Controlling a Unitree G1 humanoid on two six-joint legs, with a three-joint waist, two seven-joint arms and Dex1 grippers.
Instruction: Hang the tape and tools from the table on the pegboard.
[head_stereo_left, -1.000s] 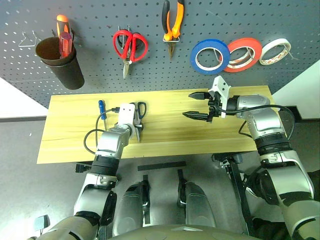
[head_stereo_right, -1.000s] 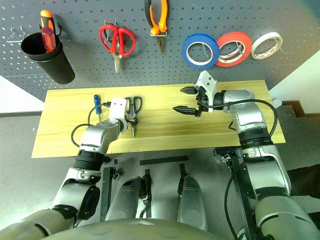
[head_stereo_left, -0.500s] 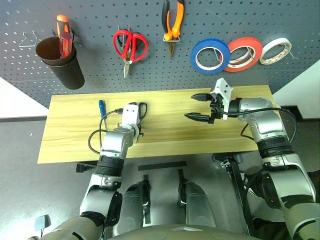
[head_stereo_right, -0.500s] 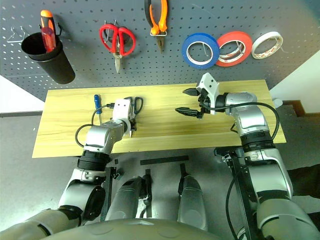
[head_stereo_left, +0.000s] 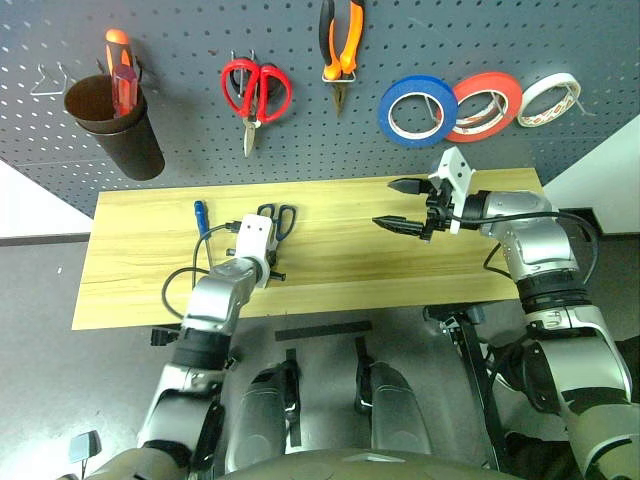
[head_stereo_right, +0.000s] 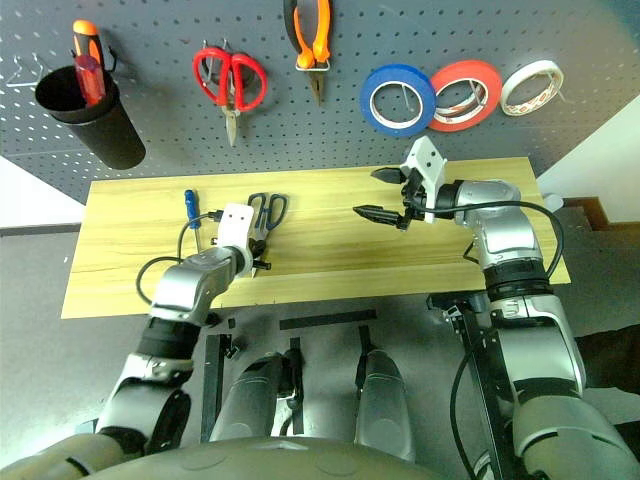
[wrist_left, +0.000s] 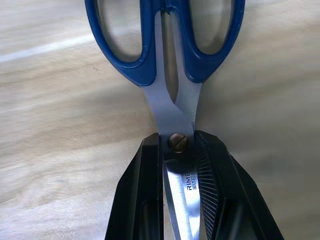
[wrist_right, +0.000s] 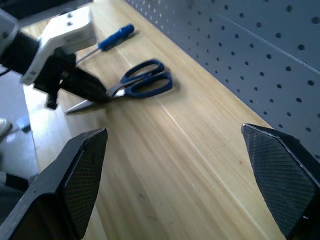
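Light yellowish wooden table (head_stereo_left: 140, 285) under both arms. Left gripper (wrist_left: 178, 165) pinches the dark-blue-handled steel scissors (wrist_left: 167, 55) at the pivot, handles ahead of its fingers, lying flat. Right gripper (head_stereo_left: 402, 205) spread wide, empty, well apart from the scissors.
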